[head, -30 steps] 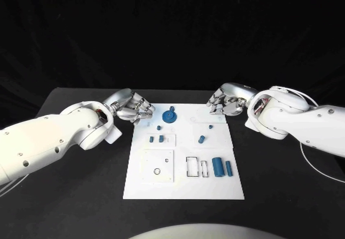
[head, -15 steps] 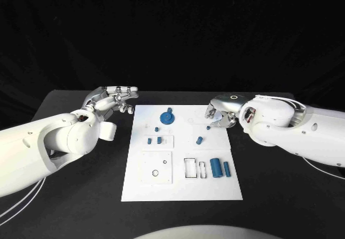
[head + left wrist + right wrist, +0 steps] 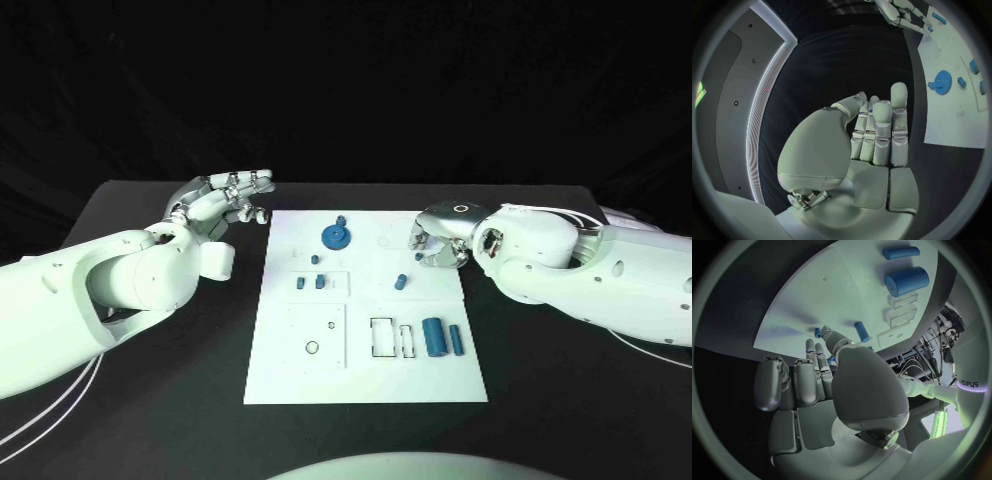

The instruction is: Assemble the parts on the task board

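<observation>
White board (image 3: 289,375) lies mid-table. Near end: two blue cylinders (image 3: 443,337) beside slots. Middle: small blue pegs (image 3: 309,283). Far end: blue gear (image 3: 336,236). Right hand (image 3: 437,232) over board's far right edge, fingers curled, nothing visibly held. Left hand (image 3: 227,198) off board's far left corner, fingers together, holding nothing.

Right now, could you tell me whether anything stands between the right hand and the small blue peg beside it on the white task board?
Nothing visible does. The right hand hovers over the white task board's far right part, and the small blue peg stands just beside its fingers, with bare board around it. The round blue gear sits well to the other side.
</observation>
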